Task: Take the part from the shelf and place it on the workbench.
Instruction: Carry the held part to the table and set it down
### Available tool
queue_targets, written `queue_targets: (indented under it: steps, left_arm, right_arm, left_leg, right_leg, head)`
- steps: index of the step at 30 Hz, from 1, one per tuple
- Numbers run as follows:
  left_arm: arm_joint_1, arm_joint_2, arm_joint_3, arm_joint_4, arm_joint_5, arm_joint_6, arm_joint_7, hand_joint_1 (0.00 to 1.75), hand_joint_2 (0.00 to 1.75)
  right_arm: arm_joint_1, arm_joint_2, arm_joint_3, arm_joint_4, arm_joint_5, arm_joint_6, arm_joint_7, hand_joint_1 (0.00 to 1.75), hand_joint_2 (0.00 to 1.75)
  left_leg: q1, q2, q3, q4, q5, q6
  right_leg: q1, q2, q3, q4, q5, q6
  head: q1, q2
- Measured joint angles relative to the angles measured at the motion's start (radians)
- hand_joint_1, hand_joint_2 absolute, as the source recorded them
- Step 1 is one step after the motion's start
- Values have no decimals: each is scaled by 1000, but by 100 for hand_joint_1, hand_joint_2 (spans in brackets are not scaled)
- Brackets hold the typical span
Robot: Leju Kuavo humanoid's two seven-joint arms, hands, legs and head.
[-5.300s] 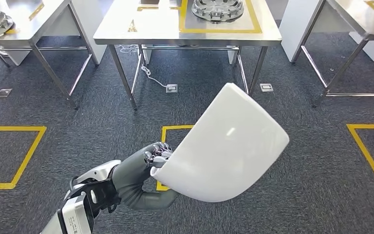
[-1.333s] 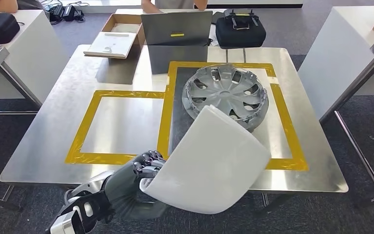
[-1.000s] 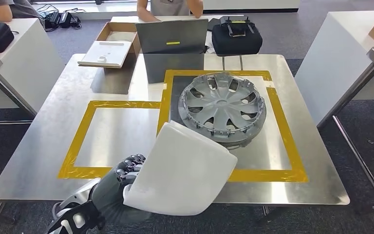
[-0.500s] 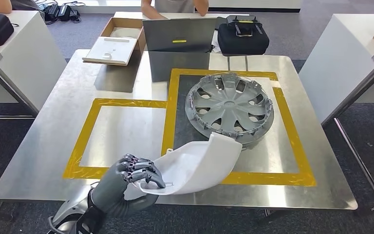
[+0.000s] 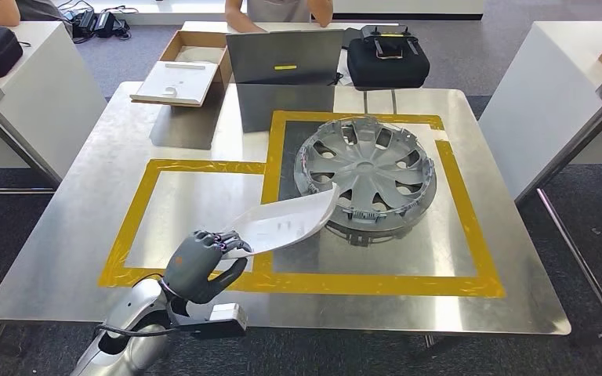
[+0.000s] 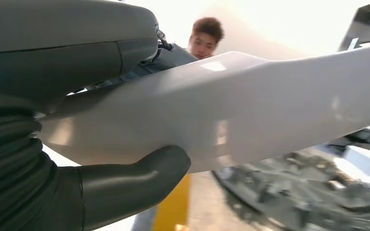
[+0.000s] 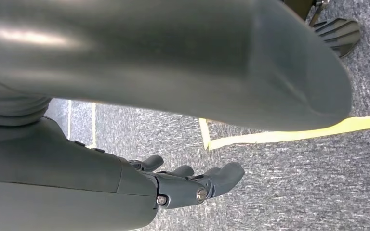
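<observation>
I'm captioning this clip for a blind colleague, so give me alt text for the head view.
The robot's left hand holds a curved white panel low over a steel workbench, its far end close to a silver hubcap lying inside a yellow taped square. Behind it are a laptop, an open cardboard box and a black case.

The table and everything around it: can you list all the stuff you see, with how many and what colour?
White panel: one, held over the table's yellow tape, far tip by the wheel cover.
Wheel cover: one, silver, in the right taped square.
Table: one, steel.
Laptop: one, grey, far edge.
Cardboard box: one, brown, far left.
Black case: one, far right.
Person: one, behind the laptop.
Left hand: grey, holds the panel.
Right hand: grey, fingers apart, above carpet.
</observation>
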Motion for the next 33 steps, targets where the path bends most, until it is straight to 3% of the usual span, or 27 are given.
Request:
queue_targets:
  steps: [9,19,23,30,33]
  left_arm:
    - [-76,-35,117,350,-113,160,26,175,175]
    - [-161,-51,175,580,-209,284,66,175,175]
    - [-185,-59,183,624,-244,307,94,0,175]
    - [-200,-69,198,664,-271,359,119,0,175]
    - [-204,-74,213,665,-269,378,136,0,44]
  right_arm:
    - [0,4,-9,0,8,-1,-7,0,0]
    - [1,9,-16,0,12,-1,-8,0,0]
    - [0,11,-17,0,12,-2,-8,0,0]
    - [0,13,-18,0,17,-4,-10,0,0]
    - [1,13,-21,0,17,-7,-13,0,0]
  left_leg:
    - [0,0,0,0,0,0]
    - [0,0,0,0,0,0]
    - [0,0,1,0,0,0]
    - [0,0,1,0,0,-1]
    - [0,0,1,-1,0,-1]
  right_leg:
    - [1,0,-1,1,0,-1]
    - [1,0,0,1,0,0]
    - [1,0,1,1,0,-1]
    - [1,0,1,2,0,-1]
    - [1,0,1,2,0,-1]
  head:
    - [0,0]
    - [0,0]
    - [0,0]
    - [0,0]
    - [0,0]
